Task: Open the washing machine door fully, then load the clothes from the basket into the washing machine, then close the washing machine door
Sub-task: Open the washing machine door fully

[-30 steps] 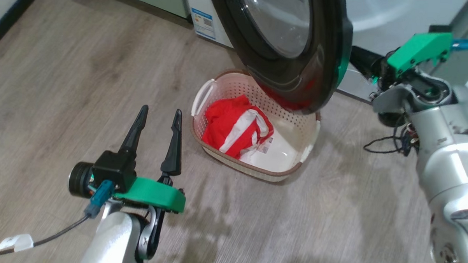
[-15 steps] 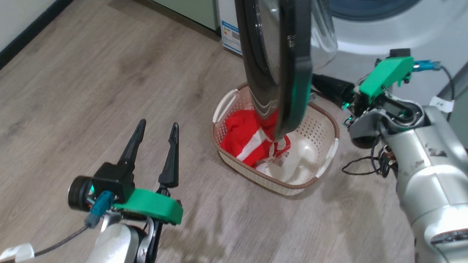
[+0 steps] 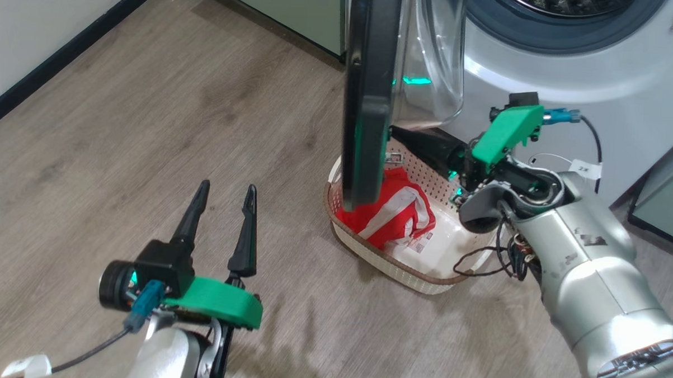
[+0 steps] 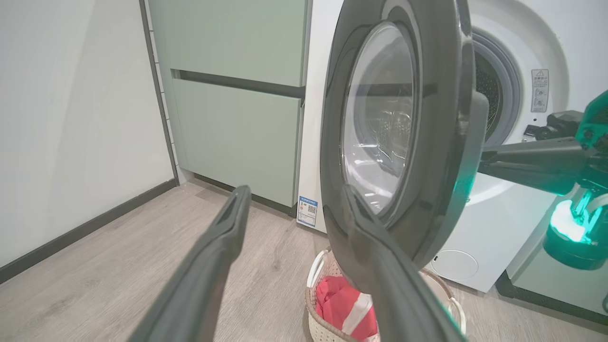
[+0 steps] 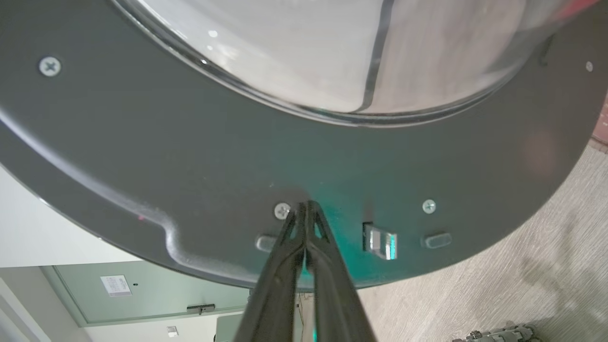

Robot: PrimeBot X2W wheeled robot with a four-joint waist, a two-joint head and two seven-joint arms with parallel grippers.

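Note:
The washing machine door (image 3: 367, 100) stands edge-on above the basket, its black rim toward me and its glass bowl (image 3: 430, 58) facing the washing machine (image 3: 541, 84). My right gripper (image 3: 397, 134) is shut and empty, its tips (image 5: 306, 206) pressed against the door's dark inner face beside a screw. Red and white striped clothes (image 3: 391, 213) lie in the cream basket (image 3: 390, 263) on the floor under the door. Left of the basket, my left gripper (image 3: 227, 188) hangs open and empty over the floor. In the left wrist view the door (image 4: 427, 142) is just beyond the left gripper (image 4: 294, 190).
Pale green cabinets (image 4: 237, 118) stand left of the washer, and another cabinet (image 3: 666, 195) stands on its right. A white wall with a dark skirting (image 3: 67, 51) runs along the left. The steel drum (image 4: 484, 90) is visible behind the door. Wood floor lies around the left gripper.
The door has swung wider, from facing me to edge-on, with the shut right gripper following against its inner side. The head camera has shifted. The left arm has moved a little sideways.

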